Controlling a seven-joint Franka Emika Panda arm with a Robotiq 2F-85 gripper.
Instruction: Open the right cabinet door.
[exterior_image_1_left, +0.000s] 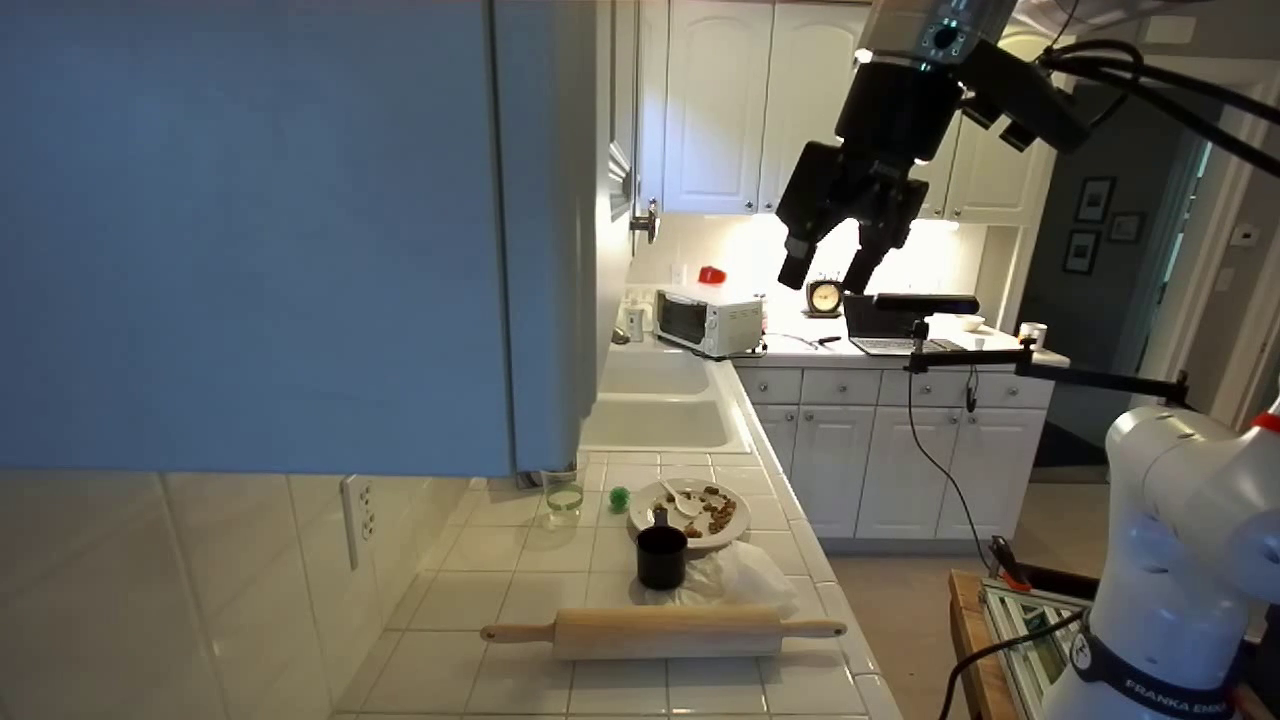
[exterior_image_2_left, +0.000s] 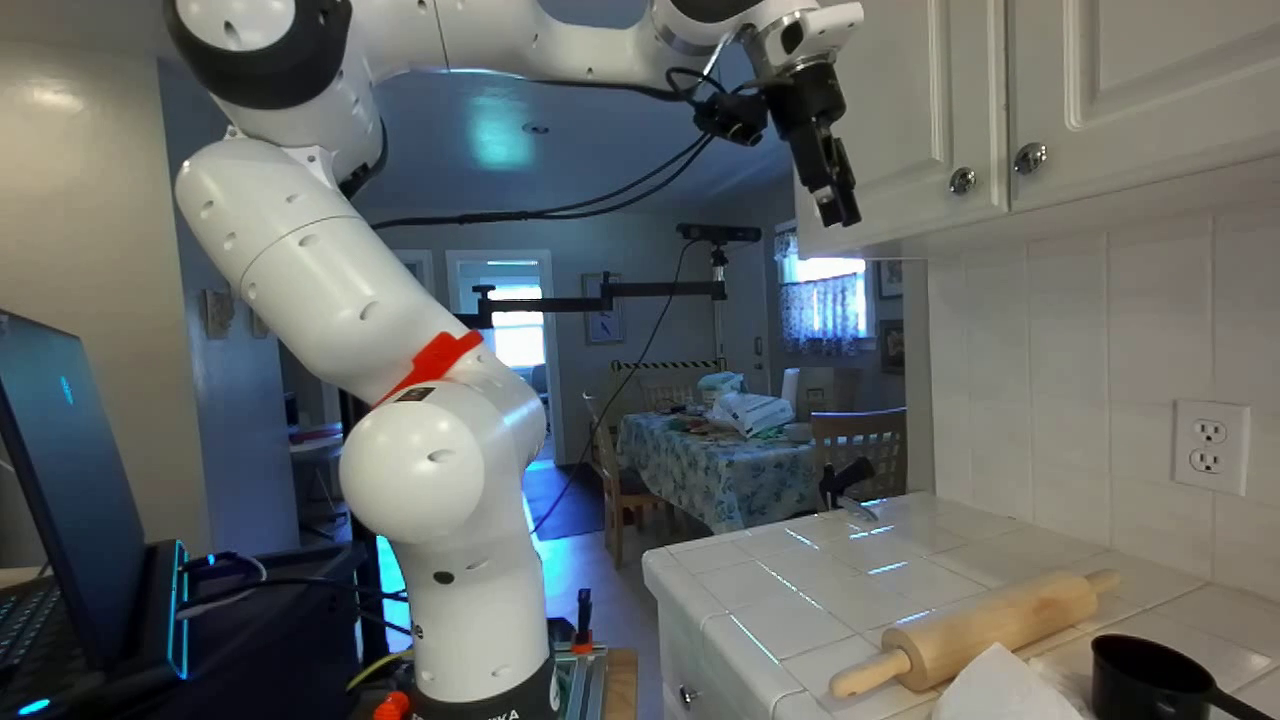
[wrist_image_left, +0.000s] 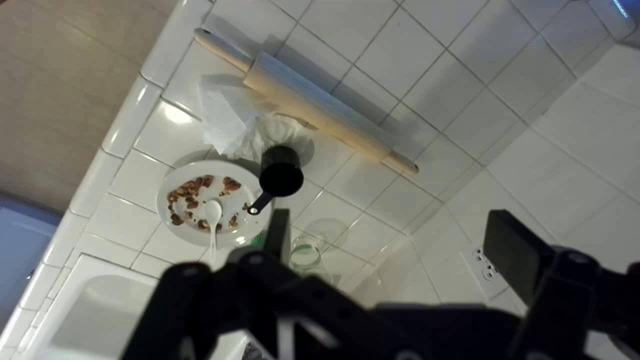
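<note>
The right cabinet door (exterior_image_2_left: 1190, 85) is a white upper door with a framed panel, closed, at the top right of an exterior view. Its round metal knob (exterior_image_2_left: 1030, 157) sits at its lower left corner. A similar door (exterior_image_2_left: 890, 120) with its own knob (exterior_image_2_left: 962, 180) hangs to its left. In an exterior view the door fronts (exterior_image_1_left: 622, 100) show nearly edge-on, with a knob (exterior_image_1_left: 648, 222) sticking out. The doors are out of the wrist view. My gripper (exterior_image_1_left: 828, 276) is open and empty, pointing down, apart from the doors. It also shows in an exterior view (exterior_image_2_left: 838, 208) and the wrist view (wrist_image_left: 390, 225).
A blue-grey cabinet side (exterior_image_1_left: 250, 230) fills the foreground. On the tiled counter (exterior_image_2_left: 800, 560) below are a rolling pin (exterior_image_1_left: 668, 634), a black cup (exterior_image_1_left: 661, 557), a plate (exterior_image_1_left: 735, 530) with nuts and a glass (exterior_image_1_left: 563, 500). A sink (exterior_image_1_left: 655, 422) lies beyond.
</note>
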